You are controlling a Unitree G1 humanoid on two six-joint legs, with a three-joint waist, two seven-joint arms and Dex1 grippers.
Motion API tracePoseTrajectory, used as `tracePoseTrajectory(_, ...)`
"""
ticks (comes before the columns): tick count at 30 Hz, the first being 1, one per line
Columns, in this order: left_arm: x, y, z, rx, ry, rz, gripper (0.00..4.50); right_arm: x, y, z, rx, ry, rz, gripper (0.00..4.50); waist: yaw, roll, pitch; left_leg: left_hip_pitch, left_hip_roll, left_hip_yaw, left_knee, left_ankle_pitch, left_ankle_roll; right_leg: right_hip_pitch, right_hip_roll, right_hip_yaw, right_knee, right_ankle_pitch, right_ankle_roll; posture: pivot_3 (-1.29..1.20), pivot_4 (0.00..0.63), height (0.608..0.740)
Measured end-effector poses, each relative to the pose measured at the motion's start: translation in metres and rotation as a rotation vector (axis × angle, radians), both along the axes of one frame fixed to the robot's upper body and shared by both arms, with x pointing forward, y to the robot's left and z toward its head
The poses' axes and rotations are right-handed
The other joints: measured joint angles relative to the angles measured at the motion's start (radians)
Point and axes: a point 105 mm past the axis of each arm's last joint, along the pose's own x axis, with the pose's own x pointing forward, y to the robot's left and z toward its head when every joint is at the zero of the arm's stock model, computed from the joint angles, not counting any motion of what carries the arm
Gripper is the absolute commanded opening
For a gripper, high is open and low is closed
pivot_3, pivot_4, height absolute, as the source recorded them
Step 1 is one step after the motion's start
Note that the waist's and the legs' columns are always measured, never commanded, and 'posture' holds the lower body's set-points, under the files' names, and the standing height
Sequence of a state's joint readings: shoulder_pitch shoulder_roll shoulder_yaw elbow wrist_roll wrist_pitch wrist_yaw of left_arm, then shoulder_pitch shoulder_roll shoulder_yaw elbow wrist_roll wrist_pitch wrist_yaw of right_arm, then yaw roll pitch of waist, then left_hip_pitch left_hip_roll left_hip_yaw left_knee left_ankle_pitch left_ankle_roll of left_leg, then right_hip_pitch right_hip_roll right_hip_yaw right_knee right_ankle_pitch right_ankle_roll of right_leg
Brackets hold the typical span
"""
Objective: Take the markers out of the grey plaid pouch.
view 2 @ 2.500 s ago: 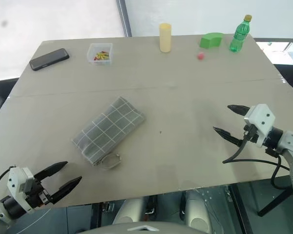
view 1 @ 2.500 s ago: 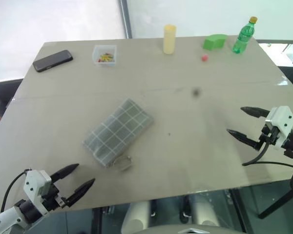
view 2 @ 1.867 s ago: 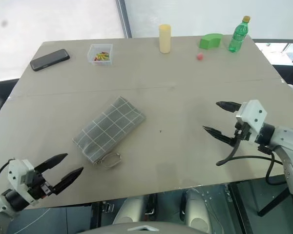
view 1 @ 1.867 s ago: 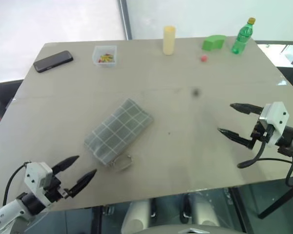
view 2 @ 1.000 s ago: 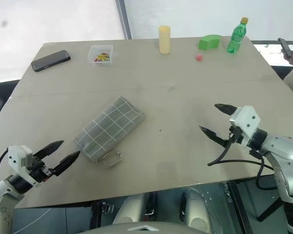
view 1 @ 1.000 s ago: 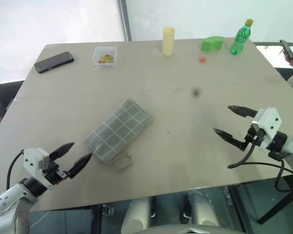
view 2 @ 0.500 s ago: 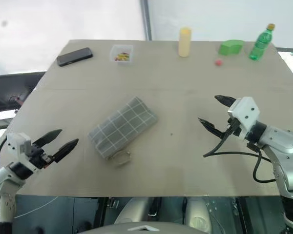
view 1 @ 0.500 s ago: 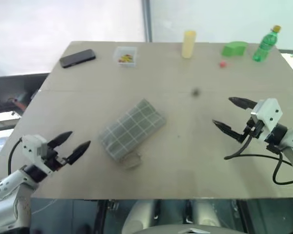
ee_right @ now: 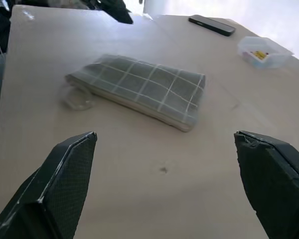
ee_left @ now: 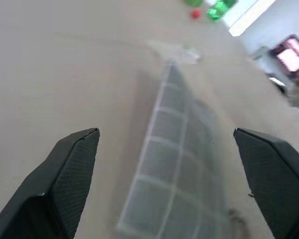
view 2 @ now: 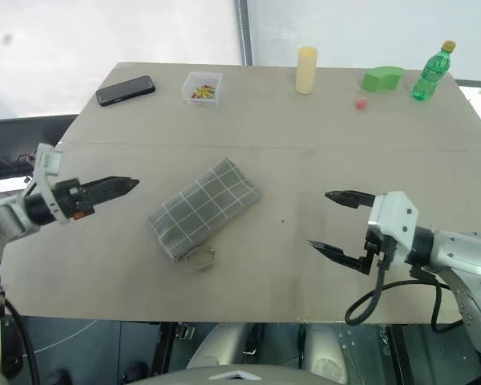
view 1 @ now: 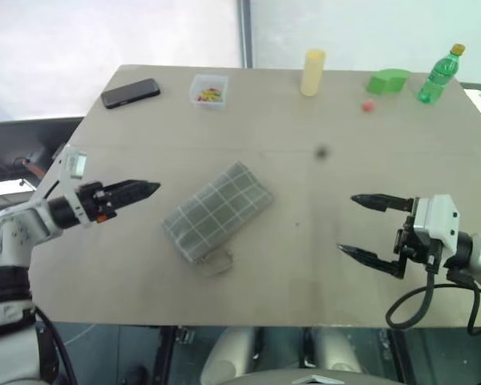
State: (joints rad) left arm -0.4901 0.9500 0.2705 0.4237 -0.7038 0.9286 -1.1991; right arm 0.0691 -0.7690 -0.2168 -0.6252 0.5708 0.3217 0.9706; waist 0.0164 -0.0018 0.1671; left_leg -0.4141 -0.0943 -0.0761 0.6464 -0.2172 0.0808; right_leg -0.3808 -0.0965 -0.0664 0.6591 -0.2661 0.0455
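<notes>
We found the flat grey plaid fabric pouch (view 1: 217, 212) lying closed and slantwise near the middle of the beige tabletop (view 1: 321, 241), its small metal ring (view 1: 217, 261) at the near end. No markers were in sight, so we judged them all to be inside the pouch and the job not yet begun.

Our left gripper (view 1: 142, 189) hung just left of the pouch with its black fingers spread, aimed along the cloth but not touching it. Our right gripper (view 1: 370, 227) stood well apart on the other side, fingers likewise wide and holding nothing.

Several things could have gone amiss from here, in our judgement. The pouch was limp and lay loose, so a one-sided push from the left fingers would likely have slid or spun it across the smooth top rather than opening it. The opening could not be made out in our views; pinching the wrong edge would have lifted the whole pouch shut. Had we tipped it without a firm hold at the closed end, the slim markers might have rolled away, perhaps off the near edge.

The black phone (view 1: 131, 92), clear plastic box of coloured bits (view 1: 208, 89), pale yellow cylinder (view 1: 313, 72), green block (view 1: 387, 80), small red ball (view 1: 368, 105) and green bottle (view 1: 436, 73) stood along the far edge, out of harm's way.
</notes>
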Motion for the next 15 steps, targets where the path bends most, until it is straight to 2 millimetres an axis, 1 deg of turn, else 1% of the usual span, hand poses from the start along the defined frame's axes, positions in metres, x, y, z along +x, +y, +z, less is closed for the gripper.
tracePoseTrajectory(2, 0.006, -0.008, 0.000, -0.019, 0.045, -0.055, 4.45, -0.004, 0.003, 0.000, -0.003, -0.004, 0.009, 4.50, -0.007, -0.001, 0.000, 0.000, 0.000, 0.001, -0.001, 0.001, 0.002, -0.002, 0.001, 0.002, 0.000, 0.000, 0.000, 0.00, 0.150, 0.740)
tracePoseTrajectory(4, 0.003, -0.012, -0.005, -0.020, 0.068, -0.096, 4.45, -0.008, 0.005, -0.001, -0.004, -0.002, 0.011, 4.50, -0.014, -0.002, 0.000, -0.001, 0.000, 0.002, -0.004, 0.002, 0.001, -0.004, 0.001, 0.005, 0.000, 0.000, -0.001, 0.00, 0.150, 0.740)
tracePoseTrajectory(5, -0.009, -0.014, -0.012, -0.013, 0.096, -0.150, 4.45, -0.011, 0.006, -0.002, -0.005, -0.001, 0.009, 4.50, -0.021, -0.002, 0.001, -0.002, 0.000, 0.002, -0.005, 0.004, -0.002, -0.007, 0.001, 0.006, 0.000, 0.001, -0.001, 0.00, 0.150, 0.740)
tracePoseTrajectory(6, -0.021, -0.014, -0.022, -0.007, 0.135, -0.183, 4.45, -0.014, 0.007, -0.003, -0.006, 0.003, 0.004, 4.50, -0.029, -0.002, 0.000, -0.001, 0.000, 0.003, -0.008, 0.004, -0.003, -0.007, -0.001, 0.009, 0.000, 0.001, -0.001, 0.00, 0.150, 0.740)
tracePoseTrajectory(7, -0.031, -0.015, -0.031, 0.026, 0.138, -0.214, 4.45, -0.016, 0.007, -0.004, -0.004, 0.001, -0.009, 4.50, -0.033, -0.002, 0.000, -0.001, 0.000, 0.003, -0.011, 0.004, -0.003, -0.009, -0.001, 0.010, -0.002, 0.001, -0.001, 0.00, 0.150, 0.740)
tracePoseTrajectory(8, -0.044, -0.018, -0.045, 0.103, 0.090, -0.254, 4.45, -0.018, 0.006, -0.005, 0.000, 0.000, -0.033, 4.50, -0.034, -0.002, 0.000, -0.001, 0.000, 0.004, -0.013, 0.004, -0.003, -0.010, -0.001, 0.012, -0.003, 0.001, -0.002, 0.00, 0.150, 0.740)
tracePoseTrajectory(10, -0.045, -0.022, -0.058, 0.256, -0.088, -0.253, 4.45, -0.019, 0.005, -0.007, 0.009, 0.008, -0.059, 4.50, -0.025, -0.002, 0.000, -0.002, 0.000, 0.003, -0.013, 0.004, -0.004, -0.011, -0.001, 0.012, -0.004, 0.000, -0.002, 0.00, 0.150, 0.740)
tracePoseTrajectory(11, -0.044, -0.024, -0.059, 0.360, -0.216, -0.233, 4.45, -0.020, 0.005, -0.007, 0.010, 0.006, -0.067, 4.50, -0.015, -0.002, 0.000, -0.002, 0.000, 0.003, -0.013, 0.004, -0.004, -0.011, -0.001, 0.012, -0.005, 0.001, -0.003, 0.00, 0.150, 0.740)
tracePoseTrajectory(12, -0.045, -0.026, -0.060, 0.440, -0.309, -0.221, 4.45, -0.022, 0.005, -0.008, 0.012, 0.005, -0.075, 4.50, -0.006, -0.002, 0.000, -0.002, 0.000, 0.003, -0.013, 0.004, -0.004, -0.010, -0.001, 0.012, -0.006, 0.001, -0.003, 0.00, 0.150, 0.740)
tracePoseTrajectory(14, -0.051, -0.022, -0.060, 0.573, -0.432, -0.228, 4.45, -0.024, 0.005, -0.008, 0.015, 0.004, -0.080, 4.50, 0.001, -0.004, 0.000, -0.002, 0.000, 0.003, -0.013, 0.001, -0.006, -0.010, -0.001, 0.012, -0.008, 0.001, -0.003, 0.00, 0.150, 0.740)
tracePoseTrajectory(15, -0.055, -0.018, -0.057, 0.623, -0.498, -0.234, 4.45, -0.025, 0.005, -0.009, 0.017, 0.006, -0.083, 4.50, 0.005, -0.003, 0.000, -0.002, 0.000, 0.003, -0.013, -0.001, -0.003, -0.010, -0.001, 0.012, -0.008, 0.002, -0.004, 0.00, 0.150, 0.740)
